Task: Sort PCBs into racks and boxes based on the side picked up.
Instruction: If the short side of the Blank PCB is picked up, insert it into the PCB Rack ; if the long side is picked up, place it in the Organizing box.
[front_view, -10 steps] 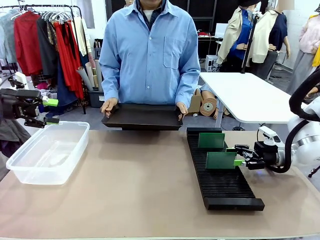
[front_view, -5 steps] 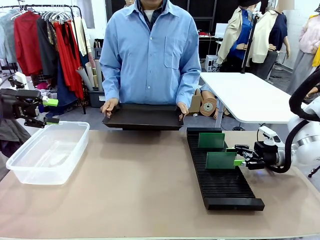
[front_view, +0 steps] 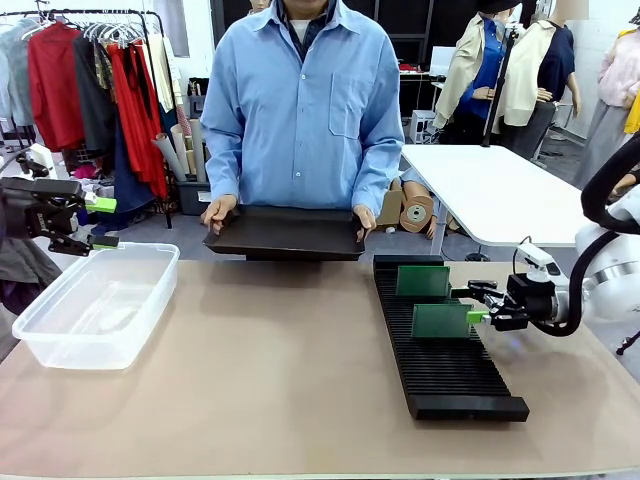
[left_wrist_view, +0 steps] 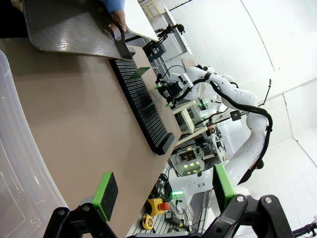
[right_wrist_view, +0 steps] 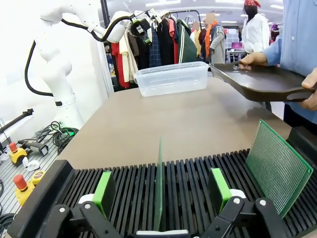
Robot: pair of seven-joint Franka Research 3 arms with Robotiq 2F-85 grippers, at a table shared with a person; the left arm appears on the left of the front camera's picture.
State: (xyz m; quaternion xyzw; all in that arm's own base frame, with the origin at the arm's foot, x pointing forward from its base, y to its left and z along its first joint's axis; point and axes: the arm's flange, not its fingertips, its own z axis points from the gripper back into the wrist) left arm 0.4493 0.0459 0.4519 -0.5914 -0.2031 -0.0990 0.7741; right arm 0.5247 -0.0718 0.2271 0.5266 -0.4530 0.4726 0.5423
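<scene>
Front view: two PCBs (front_view: 441,321) stand upright in the rack (front_view: 440,350). Right gripper (front_view: 478,313) sits at the nearer board's edge, jaws spread either side, probably not touching it. Left gripper (front_view: 102,223) hangs open above the box (front_view: 98,305). A person holds a tray (front_view: 287,233).

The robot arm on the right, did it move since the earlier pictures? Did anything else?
A little. The right gripper lifted slightly by the near PCB, jaws open around it, not gripping. That board and the far PCB stayed upright in the rack. The left gripper stayed open over the box; the person's tray hardly moved.
</scene>
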